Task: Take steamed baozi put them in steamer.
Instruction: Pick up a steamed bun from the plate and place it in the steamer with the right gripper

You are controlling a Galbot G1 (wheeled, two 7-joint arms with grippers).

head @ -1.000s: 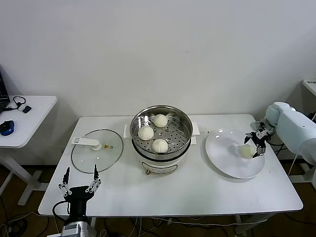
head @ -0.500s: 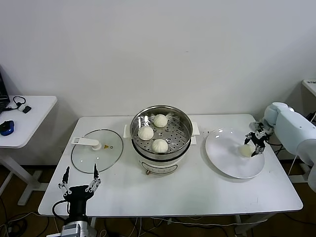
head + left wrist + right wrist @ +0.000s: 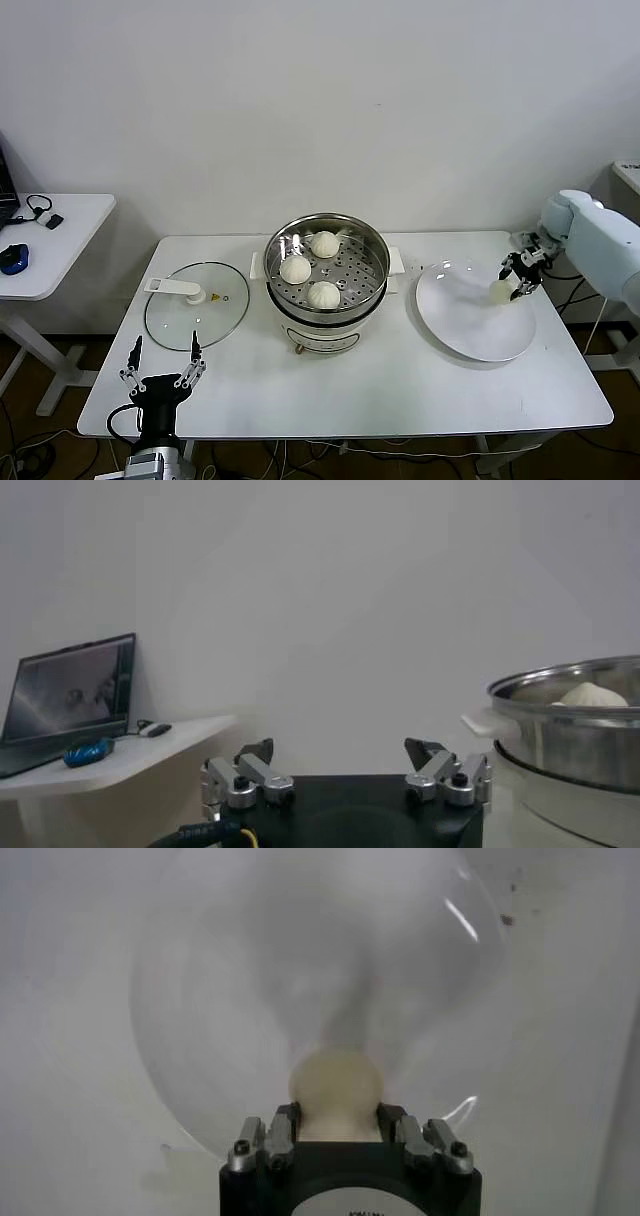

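Three cream-white baozi [image 3: 324,293] lie on the perforated tray of the shiny steel steamer [image 3: 375,245] at the table's centre. A further baozi [image 3: 501,291] [image 3: 335,1088] is clamped in my right gripper [image 3: 512,285] [image 3: 336,1123], lifted a little above the right side of the white plate [image 3: 465,325]. The jaws press on both sides of the bun. My left gripper [image 3: 162,366] [image 3: 338,755] is parked open near the table's front left edge, with nothing between its fingers. The steamer's rim [image 3: 570,680] and one bun [image 3: 592,694] show in the left wrist view.
A glass lid [image 3: 196,305] with a white handle lies flat left of the steamer. A side desk [image 3: 45,240] at far left carries a laptop [image 3: 68,690], a blue mouse and cables. Cables hang off the table's right edge.
My right gripper closed on the baozi on the plate and has lifted it slightly up and back. The left arm has not moved.
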